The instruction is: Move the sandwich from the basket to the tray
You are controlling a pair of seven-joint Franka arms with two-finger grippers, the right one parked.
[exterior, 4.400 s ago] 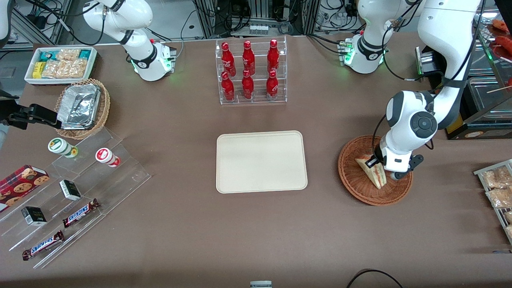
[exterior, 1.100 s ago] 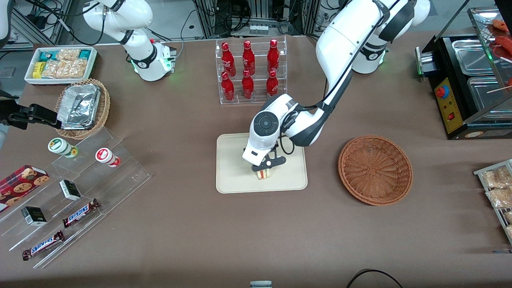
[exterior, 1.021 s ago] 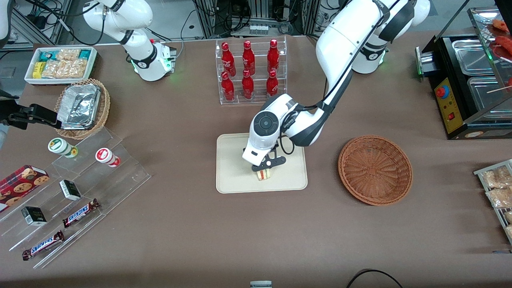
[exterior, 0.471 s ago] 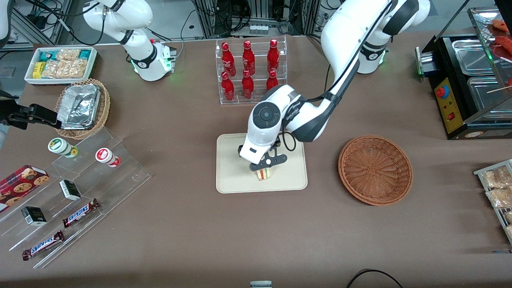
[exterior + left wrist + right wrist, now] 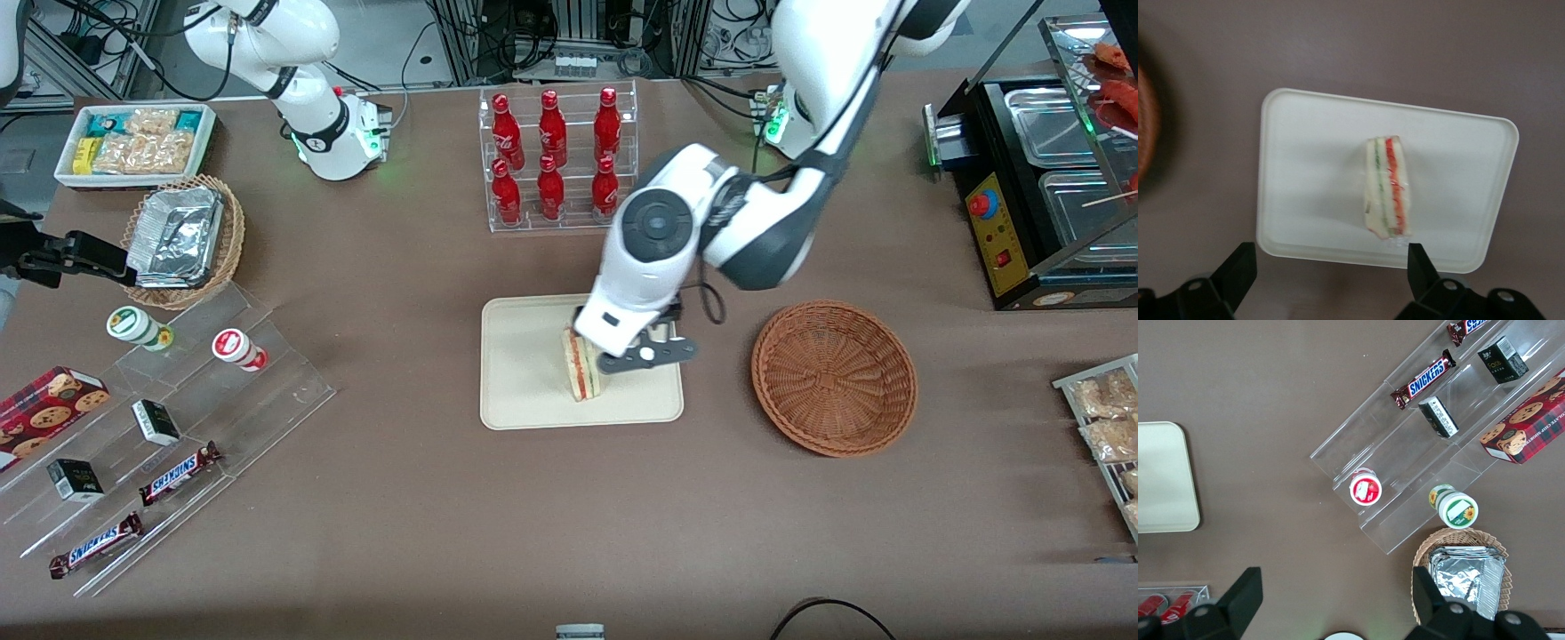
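The sandwich (image 5: 580, 364) stands on its edge on the cream tray (image 5: 524, 356), its red and green filling facing up. It also shows in the left wrist view (image 5: 1386, 187), free on the tray (image 5: 1311, 173). My left gripper (image 5: 645, 354) is open and empty. It hangs above the tray, roughly over the sandwich, with its black fingers (image 5: 1238, 267) wide apart. The reddish-brown wicker basket (image 5: 834, 378) lies empty on the table toward the working arm's end, and its rim shows in the left wrist view (image 5: 1143, 127).
A clear rack of red bottles (image 5: 558, 160) stands farther from the camera than the tray. A stepped acrylic shelf with snacks (image 5: 169, 418), a tan basket of foil trays (image 5: 182, 240) and a white snack box (image 5: 133, 142) lie toward the parked arm's end.
The gripper has shifted from the basket to the tray, let go of the sandwich, and risen. The sandwich, earlier in the basket, now stands on the tray.
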